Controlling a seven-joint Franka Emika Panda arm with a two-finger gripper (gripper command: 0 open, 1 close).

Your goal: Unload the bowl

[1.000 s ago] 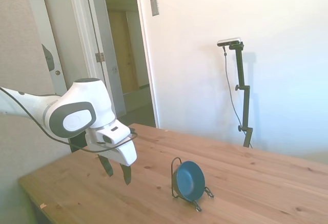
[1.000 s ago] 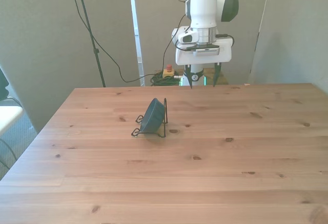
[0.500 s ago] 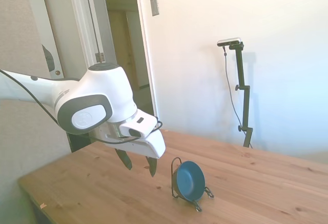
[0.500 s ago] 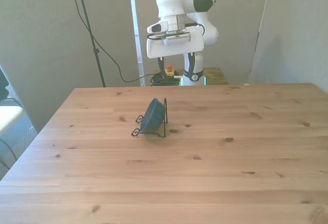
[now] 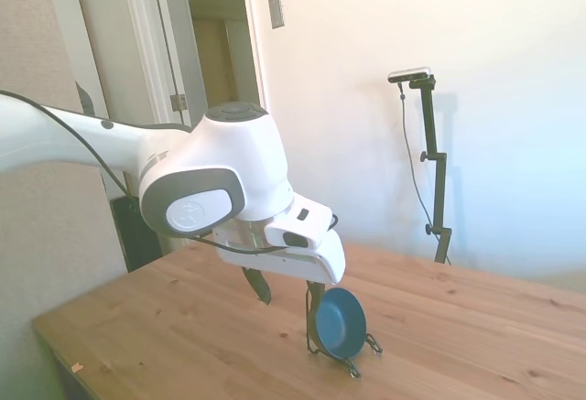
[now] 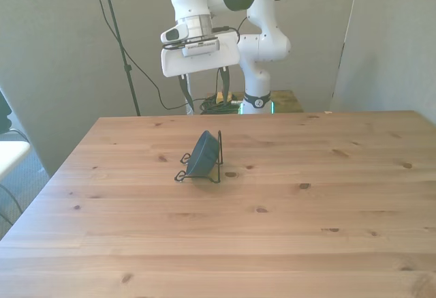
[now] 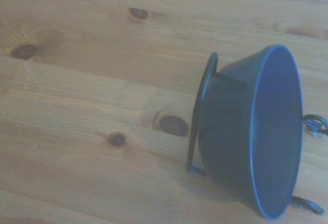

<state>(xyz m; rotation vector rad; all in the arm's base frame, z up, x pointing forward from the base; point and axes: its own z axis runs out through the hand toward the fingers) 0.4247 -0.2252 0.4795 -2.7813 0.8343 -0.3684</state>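
The bowl (image 6: pixel 202 155) stands on edge in a thin black wire rack (image 6: pixel 216 159) on the wooden table (image 6: pixel 272 230), left of the table's middle in the front view and in its far half. Its back leans against the rack's upright loop, and its rim rests on the rack's low feet. The bowl is tipped on its side, so its axis runs close to level with the tabletop. In the front view the open mouth points toward about 9 to 10 o'clock, away from the loop, which stands at the bowl's 3 o'clock side. In the side view the mouth (image 5: pixel 340 323) faces nearly toward the camera as a round blue disc, with the loop (image 5: pixel 314 301) behind it at about 10 o'clock. The wrist view shows the bowl (image 7: pixel 253 137) close up, its rim seen as a narrow ellipse and the loop (image 7: pixel 201 112) pressed against its outer wall.

The gripper (image 6: pixel 202 90) hangs in the air above the table near the bowl, at about 12 o'clock from the bowl in the front view and not touching it. Its two dark fingers (image 6: pixel 184 92) are spread, pointing down, with nothing between them.
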